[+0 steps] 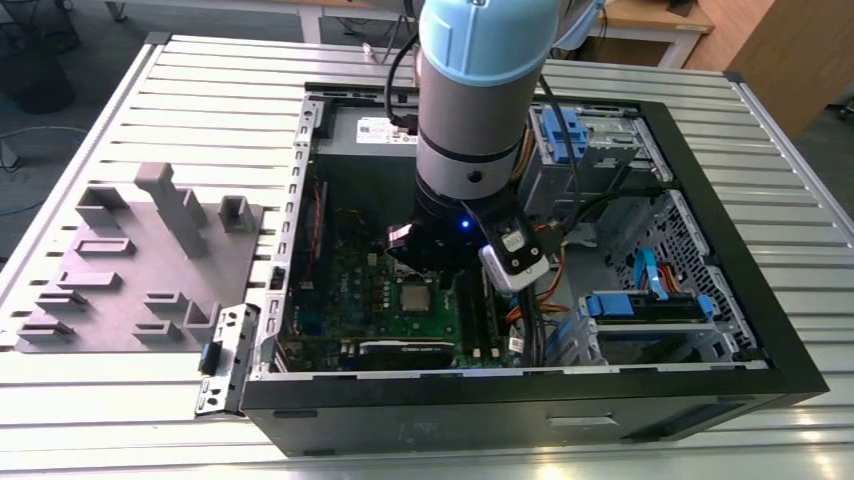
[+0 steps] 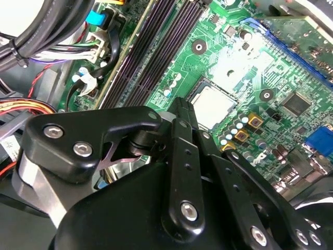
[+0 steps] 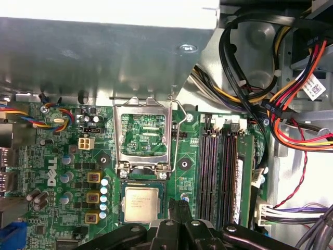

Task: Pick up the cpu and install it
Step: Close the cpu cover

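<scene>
The cpu [image 3: 141, 204] lies flat in its socket on the board [image 3: 192, 172], and the frame [image 3: 143, 133] above it stands open, so I judge that nothing clamps the chip down yet. The claw [image 3: 181, 200] hangs just beside one edge of the cpu; its jaws look closed together and they hold nothing. The danger, as I see it, is a push from the side or from above. If the tip goes down on the chip's rim, the cpu can tilt or slide in the socket and the contacts under it can be damaged. The cables [image 3: 250, 78] are near the arm and could catch on it.
</scene>
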Robot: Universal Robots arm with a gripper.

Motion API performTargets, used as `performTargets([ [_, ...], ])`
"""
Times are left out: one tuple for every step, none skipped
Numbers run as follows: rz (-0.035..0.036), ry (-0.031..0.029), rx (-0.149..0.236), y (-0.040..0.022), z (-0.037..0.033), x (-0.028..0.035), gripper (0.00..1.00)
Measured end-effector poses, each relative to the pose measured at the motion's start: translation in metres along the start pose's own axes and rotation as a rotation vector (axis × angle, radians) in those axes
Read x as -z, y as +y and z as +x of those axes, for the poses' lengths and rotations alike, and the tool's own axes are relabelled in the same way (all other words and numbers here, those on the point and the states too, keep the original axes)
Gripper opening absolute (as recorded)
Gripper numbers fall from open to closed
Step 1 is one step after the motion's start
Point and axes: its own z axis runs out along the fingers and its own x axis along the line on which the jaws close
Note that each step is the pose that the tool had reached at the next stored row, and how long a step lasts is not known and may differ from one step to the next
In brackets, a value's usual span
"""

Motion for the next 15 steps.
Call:
performTargets([
  [-0.0001,0.0000,0.003,0.0000,0.0000,0.0000,0.11],
  [-0.0001,0.0001,0.003,0.0000,0.0000,0.0000,0.11],
  [-0.0001,0.0001,0.003,0.0000,0.0000,0.0000,0.11],
  [-0.0001,0.0000,0.003,0.0000,0.0000,0.0000,0.11],
  [-0.0001,0.0000,0.003,0.0000,0.0000,0.0000,0.11],
  [-0.0001,0.0000,0.004,0.0000,0.0000,0.0000,0.11],
  [-0.0002,0.0000,0.004,0.0000,0.0000,0.0000,0.11],
  [-0.0001,0.0001,0.004,0.0000,0.0000,0.0000,0.11],
  [-0.0002,0.0000,0.004,0.0001,0.0000,0.0000,0.11],
  [-0.0002,0.0000,0.004,0.0004,-0.0001,-0.0001,0.11],
  [-0.0002,0.0000,0.004,0.0008,0.0000,-0.0002,0.11],
  [-0.0003,-0.0003,0.004,0.0017,0.0000,-0.0004,0.11],
  [-0.0003,-0.0006,0.004,0.0032,-0.0001,-0.0007,0.11],
  [-0.0003,-0.0008,0.004,0.0050,-0.0002,-0.0009,0.11],
  [-0.0004,-0.0009,0.004,0.0072,-0.0003,-0.0013,0.11],
])
